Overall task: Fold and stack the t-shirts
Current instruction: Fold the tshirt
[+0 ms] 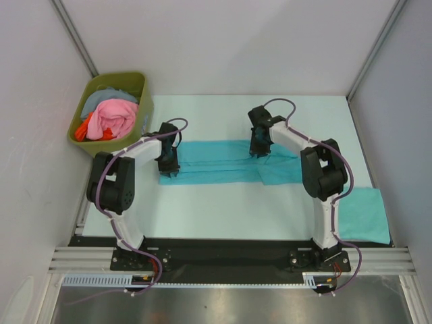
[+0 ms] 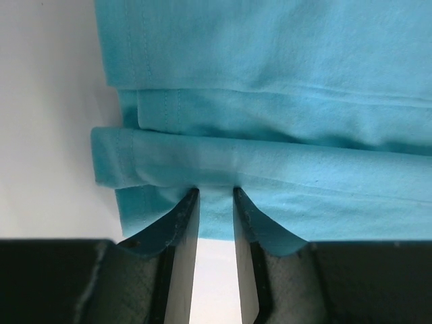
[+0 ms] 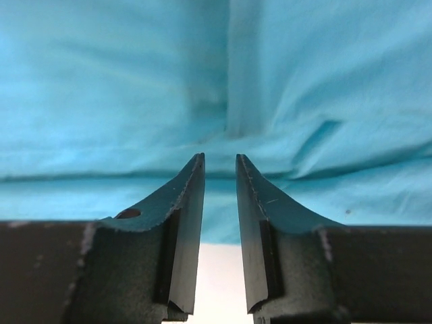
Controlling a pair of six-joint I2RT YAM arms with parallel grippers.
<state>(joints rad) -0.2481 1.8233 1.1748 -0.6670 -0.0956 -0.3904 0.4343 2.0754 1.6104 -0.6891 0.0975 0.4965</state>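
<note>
Teal folded t-shirt [image 1: 216,162] under L pincer [image 2: 216,192] & R pincer [image 3: 220,158], both slightly ajar, gripping nothing; 2nd t-shirt [image 1: 364,216] apart, rt.

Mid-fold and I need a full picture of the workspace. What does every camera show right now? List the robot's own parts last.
long strip-folded turquoise t-shirt: one, turquoise, across the middle of the table
flat-folded turquoise t-shirt: one, turquoise, near right corner, partly behind the right arm
olive-green plastic bin: one, olive green, far left corner
bunched clothes in the bin: pink, orange-red and grey-blue; number of pieces unclear
pale table: one, whitish, under everything
left arm: one, white and black, jaws slightly apart at the strip's left end
right arm: one, white and black, jaws slightly apart over the strip, right of its middle
</note>
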